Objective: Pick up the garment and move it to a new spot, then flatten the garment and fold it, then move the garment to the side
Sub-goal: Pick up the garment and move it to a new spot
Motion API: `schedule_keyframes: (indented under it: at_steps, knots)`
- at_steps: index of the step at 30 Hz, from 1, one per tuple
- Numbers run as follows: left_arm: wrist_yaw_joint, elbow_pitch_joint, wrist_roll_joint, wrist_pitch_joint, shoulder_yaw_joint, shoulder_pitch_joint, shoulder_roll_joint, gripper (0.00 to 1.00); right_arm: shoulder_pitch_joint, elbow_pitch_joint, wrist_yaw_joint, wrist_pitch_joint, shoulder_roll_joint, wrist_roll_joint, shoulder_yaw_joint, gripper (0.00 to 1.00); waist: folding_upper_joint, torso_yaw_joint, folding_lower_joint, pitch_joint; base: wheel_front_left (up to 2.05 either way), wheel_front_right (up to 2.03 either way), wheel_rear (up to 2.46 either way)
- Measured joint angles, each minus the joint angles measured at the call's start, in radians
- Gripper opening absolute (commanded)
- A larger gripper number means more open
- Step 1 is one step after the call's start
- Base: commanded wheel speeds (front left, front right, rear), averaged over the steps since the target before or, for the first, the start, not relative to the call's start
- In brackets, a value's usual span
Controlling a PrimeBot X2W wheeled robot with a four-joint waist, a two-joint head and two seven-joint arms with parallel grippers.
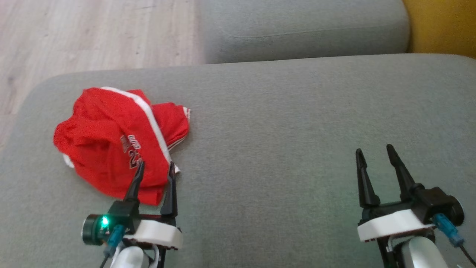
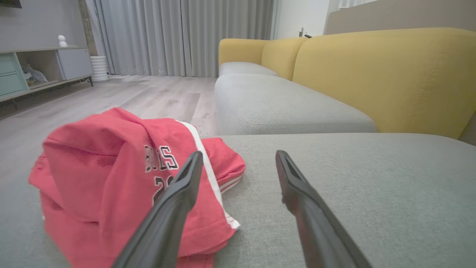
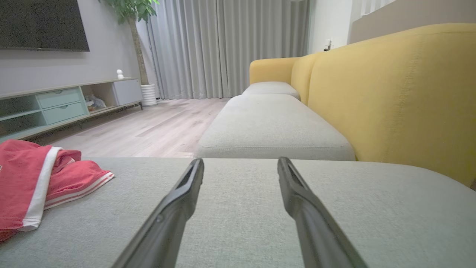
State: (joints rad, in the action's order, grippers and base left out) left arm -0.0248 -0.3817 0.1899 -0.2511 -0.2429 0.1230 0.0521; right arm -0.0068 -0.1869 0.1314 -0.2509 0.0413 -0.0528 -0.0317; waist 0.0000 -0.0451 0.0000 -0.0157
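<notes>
From the head camera I see the garment point(image 1: 119, 137) lying in a crumpled red heap on the left part of the near cushion point(image 1: 279, 130), close to that cushion's left edge. A white stripe runs across it, and dark lettering with a number shows on the top fold. It is neither flattened nor folded.

My left hand point(image 1: 156, 163) is released, with its jaws spread and nothing between them. Its fingertips reach the heap's near right edge. In the left wrist view one finger crosses the red cloth and the other sits over bare grey fabric just to the right. I cannot tell whether either finger touches the cloth.

My right hand point(image 1: 374, 149) is also released and empty. It is over bare cushion on the right, well apart from the garment.

Beyond lie a far cushion point(image 1: 305, 29), a yellow backrest point(image 1: 442, 26) at the far right and pale wood floor point(image 1: 93, 33) at the far left.
</notes>
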Motion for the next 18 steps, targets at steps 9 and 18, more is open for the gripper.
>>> schedule_keyframes:
  at_steps: [9, 18]
  knots:
    - [-0.001, -0.005, -0.017, -0.001, 0.058, 0.000, 0.000, 1.00, 0.004, 0.000, 0.000, 0.000, 0.001, -0.021, -0.059, 1.00, 0.0000, -0.089, 0.0000, 0.006, 0.00, 0.00, 0.00]
    - [0.005, -0.006, -0.034, -0.001, 0.106, -0.029, 0.002, 1.00, 0.024, -0.005, 0.000, 0.000, 0.001, -0.030, -0.148, 1.00, 0.0000, -0.207, 0.0000, 0.027, 0.00, 0.00, 0.00]
